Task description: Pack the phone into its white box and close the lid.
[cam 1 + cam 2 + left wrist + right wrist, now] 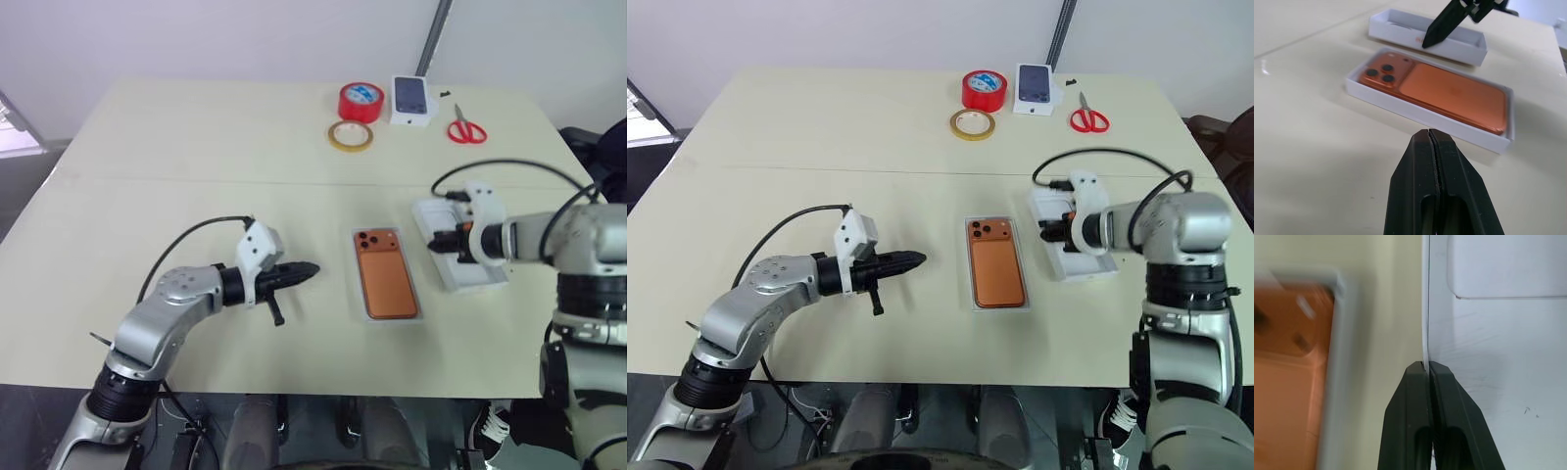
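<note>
The orange phone lies back up, lenses at the far end, inside the white box at the table's middle front. To its right the lid lies with its plain white inside up. My right gripper is shut on the lid's left wall, the thin edge pinched between the fingertips in the right wrist view. My left gripper hovers left of the box, shut and holding nothing, pointing at the box's long side.
At the back of the table lie a red tape roll, a yellowish tape ring, a small white box picturing a dark phone and red scissors. A black cable loops above my right wrist.
</note>
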Tool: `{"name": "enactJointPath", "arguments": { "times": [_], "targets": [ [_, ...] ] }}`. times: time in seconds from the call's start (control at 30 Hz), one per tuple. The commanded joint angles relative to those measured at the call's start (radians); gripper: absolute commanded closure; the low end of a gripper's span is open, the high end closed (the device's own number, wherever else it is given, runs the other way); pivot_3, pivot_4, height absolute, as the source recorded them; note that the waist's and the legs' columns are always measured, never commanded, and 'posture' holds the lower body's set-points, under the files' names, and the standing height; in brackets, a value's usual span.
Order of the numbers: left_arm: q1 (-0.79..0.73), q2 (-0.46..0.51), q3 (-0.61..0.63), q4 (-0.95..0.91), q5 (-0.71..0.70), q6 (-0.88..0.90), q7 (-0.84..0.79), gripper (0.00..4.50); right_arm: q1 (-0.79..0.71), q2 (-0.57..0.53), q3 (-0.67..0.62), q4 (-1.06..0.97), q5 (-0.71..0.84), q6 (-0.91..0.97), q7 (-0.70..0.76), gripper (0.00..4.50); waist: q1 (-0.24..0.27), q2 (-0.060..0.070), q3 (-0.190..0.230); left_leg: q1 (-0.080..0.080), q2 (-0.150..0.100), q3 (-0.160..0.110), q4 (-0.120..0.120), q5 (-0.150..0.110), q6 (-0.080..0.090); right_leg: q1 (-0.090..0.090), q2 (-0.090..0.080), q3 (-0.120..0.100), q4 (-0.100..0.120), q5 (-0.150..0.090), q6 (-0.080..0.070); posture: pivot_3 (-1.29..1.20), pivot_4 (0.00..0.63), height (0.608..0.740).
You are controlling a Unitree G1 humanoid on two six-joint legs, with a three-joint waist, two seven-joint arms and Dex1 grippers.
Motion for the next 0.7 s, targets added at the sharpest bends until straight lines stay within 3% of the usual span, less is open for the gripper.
{"name": "enactJointPath", "arguments": {
  "times": [0.03,0.17,0.2,0.27,0.4,0.53,0.7],
  "targets": [
    [-0.016,0.007,0.103,0.037,-0.021,-0.027,0.029,4.5,-0.079,-0.045,-0.07,0.003,0.413,0.006,-0.013,4.43,-0.005,0.0,0.0,0.0,0.0,0.0,0.0,0.0,0.0,0.0,0.001,0.0,0.0,0.0,0.001,0.0,0.15,0.73],
    [-0.026,0.029,0.129,0.081,-0.001,-0.053,0.021,4.5,-0.073,-0.049,-0.037,0.041,0.83,-0.008,-0.182,4.43,-0.006,0.0,0.0,0.001,0.001,-0.001,-0.001,0.0,0.0,0.001,0.003,0.0,0.0,0.001,0.001,0.0,0.15,0.73],
    [-0.032,0.034,0.134,0.096,0.003,-0.058,0.021,4.5,-0.031,-0.054,0.022,0.02,0.988,-0.082,-0.254,4.43,-0.004,0.0,0.0,0.001,0.001,-0.001,-0.001,0.0,0.0,0.001,0.003,0.0,0.0,0.001,0.001,0.0,0.15,0.73],
    [-0.04,0.04,0.139,0.115,0.005,-0.066,0.021,4.5,0.035,-0.041,0.095,-0.032,1.151,-0.181,-0.334,4.43,0.0,-0.001,-0.001,0.001,0.001,-0.001,0.0,0.0,0.0,0.001,0.003,0.0,0.0,0.001,0.001,0.0,0.15,0.73],
    [-0.043,0.044,0.123,0.113,0.009,-0.074,0.02,4.5,0.201,0.124,0.15,-0.168,1.176,-0.305,-0.439,4.43,-0.001,-0.001,-0.001,0.0,0.002,-0.001,0.0,0.0,0.0,0.001,0.002,0.0,-0.001,0.001,0.001,0.0,0.15,0.73],
    [-0.04,0.025,0.082,0.091,0.022,-0.078,0.029,4.5,0.326,0.328,0.125,-0.273,1.176,-0.451,-0.721,4.43,-0.001,-0.001,-0.001,0.0,0.002,-0.001,0.0,0.0,0.0,0.001,0.002,0.0,0.001,0.001,0.002,0.0,0.15,0.73],
    [-0.045,-0.011,0.026,0.068,0.033,-0.073,0.036,4.5,0.383,0.447,0.05,-0.318,1.176,-0.549,-1.042,4.43,0.0,-0.001,-0.001,0.0,0.002,-0.001,0.001,0.0,0.0,0.001,0.001,0.0,0.001,0.001,0.002,0.0,0.15,0.73]
  ]
}}
